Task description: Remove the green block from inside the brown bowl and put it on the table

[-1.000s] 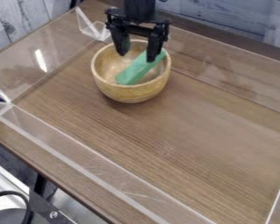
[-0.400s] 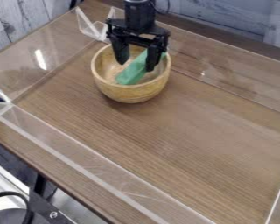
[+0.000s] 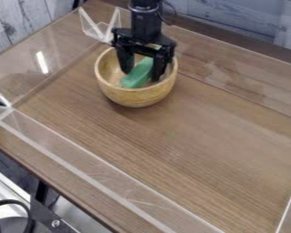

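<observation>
Wood table (image 3: pixel 173 155), green block (image 3: pixel 138 76) between open gripper (image 3: pixel 145 65)

A whitewashed wooden plank wall (image 3: pixel 26 18) fills the upper left of the frame. At the lower left edge, a white bar (image 3: pixel 5 182) runs diagonally, and below it dark equipment with black cables (image 3: pixel 15 218) sits in the bottom left corner. A grey surface (image 3: pixel 251 18) shows at the upper right.
</observation>
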